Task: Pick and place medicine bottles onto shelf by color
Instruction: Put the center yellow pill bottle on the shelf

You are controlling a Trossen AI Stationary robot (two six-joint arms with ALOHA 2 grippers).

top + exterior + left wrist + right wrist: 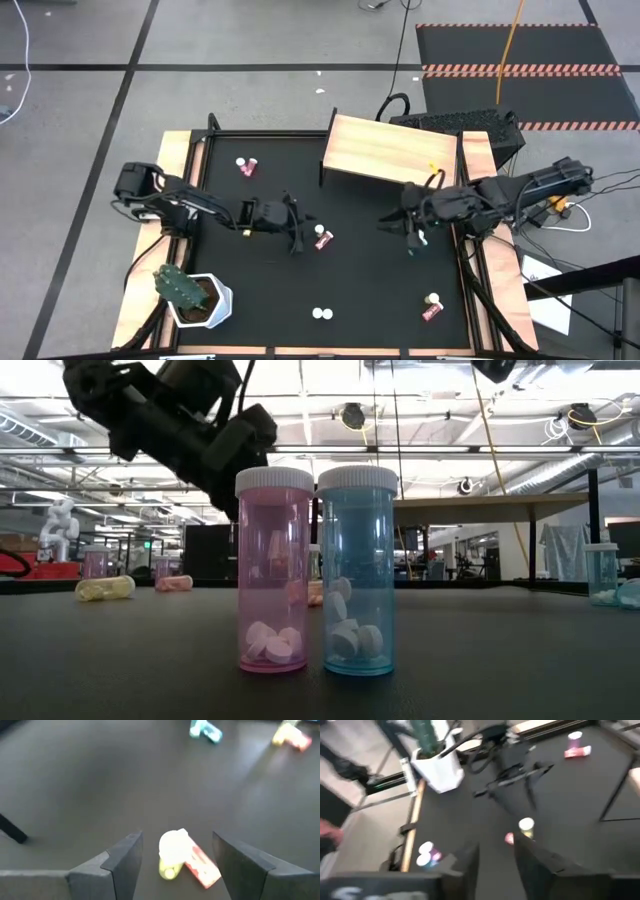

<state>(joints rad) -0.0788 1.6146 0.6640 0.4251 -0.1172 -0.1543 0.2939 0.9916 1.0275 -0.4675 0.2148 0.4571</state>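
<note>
Both arms reach over the black tabletop point(260, 290): left gripper point(175, 865) jaws open, approaching a lying red white-capped bottle point(187, 857); right gripper point(495, 857) jaws parted, empty.

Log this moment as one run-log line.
left gripper: open, approaching lying red bottle, mid-table | right gripper: open, empty, by shelf front edge | shelf: no bottles visible

pink see-through plastic bottle point(273, 570) w/ white ribbed cap, white pills inside | teal see-through plastic bottle point(357, 572), same white cap | pale yellow bottle lying flat point(105, 588) | light plain wooden shelf board point(391, 149) on black legs | matte black tabletop point(270, 280) | green cactus point(179, 286) in white pot
</note>
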